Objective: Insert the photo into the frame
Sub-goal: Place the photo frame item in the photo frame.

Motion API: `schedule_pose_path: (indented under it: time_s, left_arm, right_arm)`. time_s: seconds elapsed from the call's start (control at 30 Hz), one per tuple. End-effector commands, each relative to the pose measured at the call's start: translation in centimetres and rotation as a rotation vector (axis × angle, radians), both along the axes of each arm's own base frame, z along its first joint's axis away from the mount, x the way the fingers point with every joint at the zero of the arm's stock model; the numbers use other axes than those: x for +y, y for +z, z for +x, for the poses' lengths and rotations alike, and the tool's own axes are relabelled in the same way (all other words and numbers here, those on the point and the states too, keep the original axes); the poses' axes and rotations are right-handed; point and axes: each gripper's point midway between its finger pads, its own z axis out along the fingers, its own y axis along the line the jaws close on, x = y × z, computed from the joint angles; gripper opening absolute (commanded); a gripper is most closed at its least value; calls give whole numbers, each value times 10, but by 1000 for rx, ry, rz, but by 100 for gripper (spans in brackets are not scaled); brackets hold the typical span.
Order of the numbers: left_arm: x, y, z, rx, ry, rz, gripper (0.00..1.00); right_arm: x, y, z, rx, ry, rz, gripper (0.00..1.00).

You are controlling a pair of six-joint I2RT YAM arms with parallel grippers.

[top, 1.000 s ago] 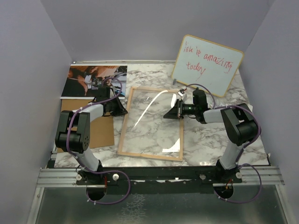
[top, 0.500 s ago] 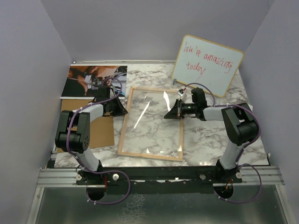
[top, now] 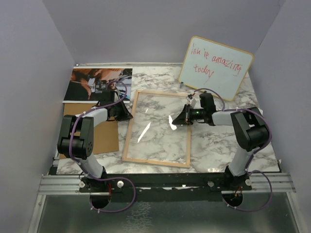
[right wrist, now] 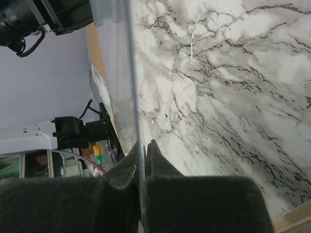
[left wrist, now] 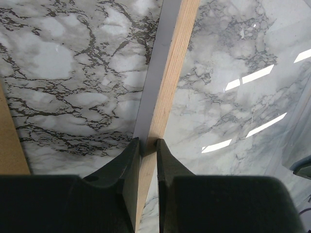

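The frame [top: 155, 162], thin light-wood rails around a clear pane [top: 160, 128], lies mid-table. My left gripper [top: 127, 112] is shut on its left rail; in the left wrist view the wood rail [left wrist: 172, 73] runs between the fingers of that gripper [left wrist: 148, 142]. My right gripper [top: 181, 119] is shut on the pane's right edge, and in the right wrist view the thin pane edge [right wrist: 131, 73] sits pinched between its fingers [right wrist: 144, 143]. The photo [top: 97, 83], dark with orange tones, lies flat at the back left, untouched.
A plain brown backing board [top: 104, 133] lies under the left arm, in front of the photo. A wood-rimmed whiteboard [top: 216, 67] with red writing leans on the back wall at right. Purple walls close in three sides of the marble table [top: 218, 150].
The right gripper has shifted slightly with the pane edge, and the glare streaks on the pane have moved and shrunk, so its tilt has changed. The left arm has stayed put.
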Motion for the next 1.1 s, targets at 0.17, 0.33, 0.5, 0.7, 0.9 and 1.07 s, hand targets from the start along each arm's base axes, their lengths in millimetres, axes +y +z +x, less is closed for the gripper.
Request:
schedule_pose_path:
  time_s: [0.17,0.33,0.5,0.7,0.9,1.07]
  left_arm:
    - [9,-41,-34,165,12,74,9]
    - [10,-41,-34,166,14,75,9]
    - [10,-40,-33,163,15,76,13]
    - [10,-41,-34,165,13,79,17]
    - [11,-42,-35,167,13,80,19]
    - [10,-42,-35,168,13,78,20]
  right_arm:
    - [-5,-24,-3,102,-56,-60,0]
    - [-8,-29,-6,127,-66,-85,1]
    - [-10,-30,-8,142,-61,-103,1]
    - [-8,-30,-10,144,-55,-79,1]
    - [-1,-22,-11,143,-41,5,1]
    - [3,-15,-11,142,-35,61,1]
